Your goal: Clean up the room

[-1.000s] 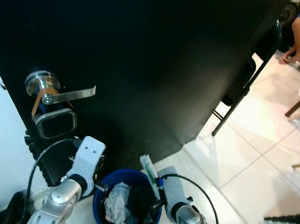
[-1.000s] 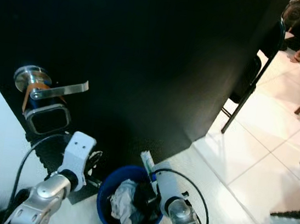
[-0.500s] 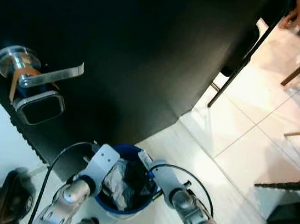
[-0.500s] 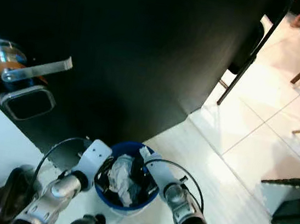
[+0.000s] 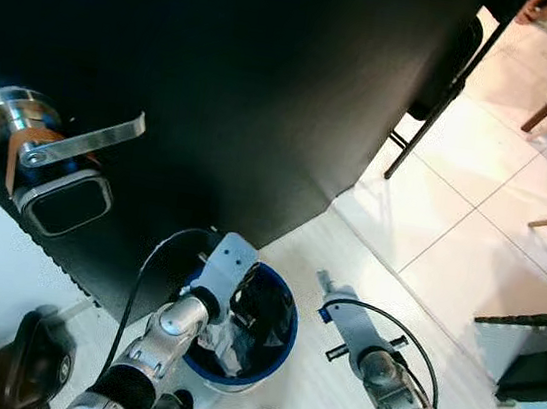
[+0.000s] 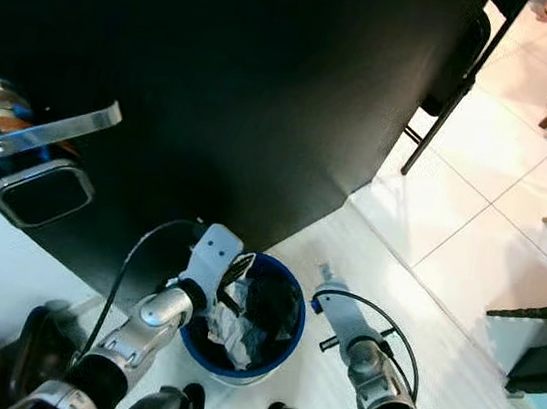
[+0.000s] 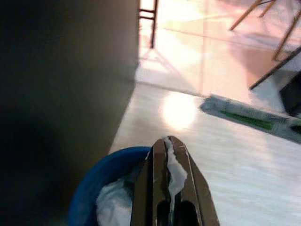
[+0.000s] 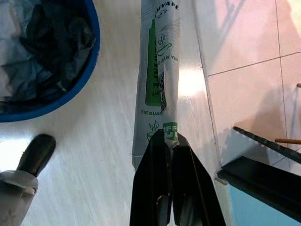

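Left tool (image 7: 169, 141) clenched on white tissue (image 7: 175, 170) over blue bin (image 5: 274, 351); right tool (image 8: 168, 136) clenched on green-printed tea packet (image 8: 157, 75) beside bin.

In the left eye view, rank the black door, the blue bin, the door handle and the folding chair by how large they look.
1. black door
2. blue bin
3. door handle and folding chair: too alike to rank; the chair is farther off and partly hidden behind the door.
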Tool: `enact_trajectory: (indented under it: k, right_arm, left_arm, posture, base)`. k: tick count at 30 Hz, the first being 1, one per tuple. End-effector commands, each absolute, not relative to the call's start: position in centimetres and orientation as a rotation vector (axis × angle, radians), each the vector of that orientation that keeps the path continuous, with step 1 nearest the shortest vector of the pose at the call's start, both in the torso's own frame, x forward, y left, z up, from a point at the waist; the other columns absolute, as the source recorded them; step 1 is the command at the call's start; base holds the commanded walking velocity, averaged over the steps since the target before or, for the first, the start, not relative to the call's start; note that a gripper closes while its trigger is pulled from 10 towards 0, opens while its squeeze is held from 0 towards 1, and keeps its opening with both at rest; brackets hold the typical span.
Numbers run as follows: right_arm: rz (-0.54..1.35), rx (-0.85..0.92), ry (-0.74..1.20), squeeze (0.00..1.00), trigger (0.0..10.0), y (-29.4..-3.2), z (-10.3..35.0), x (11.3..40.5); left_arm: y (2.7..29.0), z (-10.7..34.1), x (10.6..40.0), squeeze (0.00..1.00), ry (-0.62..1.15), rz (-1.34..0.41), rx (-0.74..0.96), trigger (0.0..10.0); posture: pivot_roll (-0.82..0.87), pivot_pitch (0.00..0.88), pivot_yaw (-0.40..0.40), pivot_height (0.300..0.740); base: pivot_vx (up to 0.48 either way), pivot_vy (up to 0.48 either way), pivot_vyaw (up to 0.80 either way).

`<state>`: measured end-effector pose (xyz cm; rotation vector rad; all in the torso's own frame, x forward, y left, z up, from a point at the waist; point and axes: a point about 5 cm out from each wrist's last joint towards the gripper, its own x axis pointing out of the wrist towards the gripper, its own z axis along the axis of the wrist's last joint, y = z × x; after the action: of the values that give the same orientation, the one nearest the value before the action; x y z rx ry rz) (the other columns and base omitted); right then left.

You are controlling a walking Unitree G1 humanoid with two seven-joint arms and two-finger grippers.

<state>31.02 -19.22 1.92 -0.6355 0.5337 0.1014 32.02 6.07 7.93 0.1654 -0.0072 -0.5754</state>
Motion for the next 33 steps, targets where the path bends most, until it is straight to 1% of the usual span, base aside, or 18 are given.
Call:
enact_trajectory:
  k: [1, 6, 7, 12, 13, 15, 16, 18, 21, 22, 23, 24, 25, 26, 28, 29, 32, 33]
  right_arm:
    - [0.091, -0.622, 0.564, 0.00, 10.0, -19.6, 1.1, 30.2]
    - [0.085, -0.620, 0.562, 0.00, 10.0, -19.5, 1.1, 30.2]
    - [0.083, -0.617, 0.561, 0.00, 10.0, -19.4, 1.2, 30.3]
    - [0.086, -0.610, 0.557, 0.00, 10.0, -19.1, 1.3, 30.4]
    - [0.090, -0.607, 0.556, 0.00, 10.0, -19.0, 1.3, 30.5]
    - [0.090, -0.607, 0.556, 0.00, 10.0, -19.0, 1.3, 30.5]
    - [0.093, -0.606, 0.554, 0.00, 10.0, -18.8, 1.3, 30.5]
    - [0.092, -0.577, 0.556, 0.00, 10.0, -18.6, 1.4, 30.6]
    - [0.137, -0.496, 0.546, 0.00, 10.0, -17.3, 1.7, 31.1]
    - [0.137, -0.496, 0.546, 0.00, 10.0, -17.3, 1.7, 31.1]
    - [0.191, -0.463, 0.549, 0.00, 10.0, -16.4, 1.6, 31.1]
    - [0.191, -0.463, 0.549, 0.00, 10.0, -16.4, 1.6, 31.1]
    - [0.265, -0.445, 0.565, 0.00, 10.0, -15.2, 1.3, 30.9]
    - [0.265, -0.445, 0.565, 0.00, 10.0, -15.2, 1.3, 30.9]
    - [0.415, -0.432, 0.595, 0.00, 10.0, -12.6, 0.7, 30.4]
    - [0.461, -0.435, 0.603, 0.00, 10.0, -11.7, 0.5, 30.2]
    - [0.483, -0.437, 0.606, 0.00, 10.0, -11.3, 0.5, 30.2]
    - [0.548, -0.460, 0.623, 0.00, 10.0, -10.3, 0.1, 29.8]
  left_arm:
    - [5.7, 6.8, 31.3, 0.00, 0.031, -0.597, 0.141, 10.0]
    - [5.3, 6.8, 31.2, 0.00, 0.017, -0.619, 0.147, 10.0]
    - [5.2, 6.9, 31.3, 1.00, 0.007, -0.618, 0.134, 10.0]
    - [5.1, 7.2, 31.4, 1.00, -0.024, -0.617, 0.144, 10.0]
    - [5.1, 7.2, 31.4, 0.42, -0.033, -0.615, 0.169, 10.0]
    - [5.1, 7.2, 31.4, 0.42, -0.033, -0.615, 0.169, 10.0]
    - [5.3, 7.1, 31.4, 0.00, -0.041, -0.614, 0.186, 10.0]
    - [5.6, 7.3, 31.5, 0.00, -0.058, -0.598, 0.183, 10.0]
    - [7.3, 7.8, 31.7, 0.00, -0.105, -0.513, 0.166, 10.0]
    - [7.3, 7.8, 31.7, 0.00, -0.105, -0.513, 0.166, 10.0]
    - [8.4, 7.5, 31.5, 0.00, -0.107, -0.473, 0.179, 10.0]
    - [8.4, 7.5, 31.5, 0.00, -0.107, -0.473, 0.179, 10.0]
    - [9.9, 6.9, 30.7, 0.00, -0.101, -0.434, 0.224, 10.0]
    - [9.9, 6.9, 30.7, 0.00, -0.101, -0.434, 0.224, 10.0]
    - [13.1, 5.3, 27.8, 0.00, -0.065, -0.411, 0.277, 10.0]
    - [14.0, 4.8, 26.4, 0.00, -0.049, -0.430, 0.300, 10.0]
    - [14.4, 4.5, 25.6, 0.00, -0.041, -0.445, 0.311, 10.0]
    - [15.0, 4.0, 24.1, 0.00, -0.022, -0.491, 0.357, 10.0]
  posture:
    - [-0.08, 0.367, -0.016, 0.740]
    - [-0.08, 0.364, -0.012, 0.740]
    - [-0.08, 0.364, -0.013, 0.740]
    - [-0.08, 0.364, -0.019, 0.740]
    - [-0.08, 0.363, -0.022, 0.740]
    - [-0.08, 0.363, -0.022, 0.740]
    - [-0.08, 0.361, -0.025, 0.740]
    - [-0.07, 0.366, -0.040, 0.740]
    - [-0.06, 0.374, -0.055, 0.740]
    - [-0.06, 0.374, -0.055, 0.740]
    - [-0.04, 0.369, -0.069, 0.740]
    - [-0.04, 0.369, -0.069, 0.740]
    - [-0.03, 0.366, -0.076, 0.740]
    - [-0.03, 0.366, -0.076, 0.740]
    - [0.01, 0.368, -0.096, 0.740]
    - [0.02, 0.367, -0.107, 0.740]
    - [0.02, 0.367, -0.107, 0.740]
    - [0.05, 0.363, -0.130, 0.740]
  base:
    - [0.000, 0.000, 0.00]
    - [0.000, 0.000, 0.00]
    - [0.000, 0.000, 0.00]
    - [0.000, 0.000, 0.00]
    - [0.000, 0.000, 0.00]
    - [0.000, 0.000, 0.00]
    - [0.000, 0.000, 0.00]
    - [0.000, 0.000, 0.00]
    - [0.000, 0.000, 0.00]
    - [0.000, 0.000, 0.00]
    - [0.000, 0.000, 0.00]
    - [0.000, 0.000, 0.00]
    - [0.000, 0.000, 0.00]
    - [0.000, 0.000, 0.00]
    - [0.000, 0.000, 0.00]
    - [0.000, 0.000, 0.00]
    - [0.000, 0.000, 0.00]
    - [0.000, 0.000, 0.00]
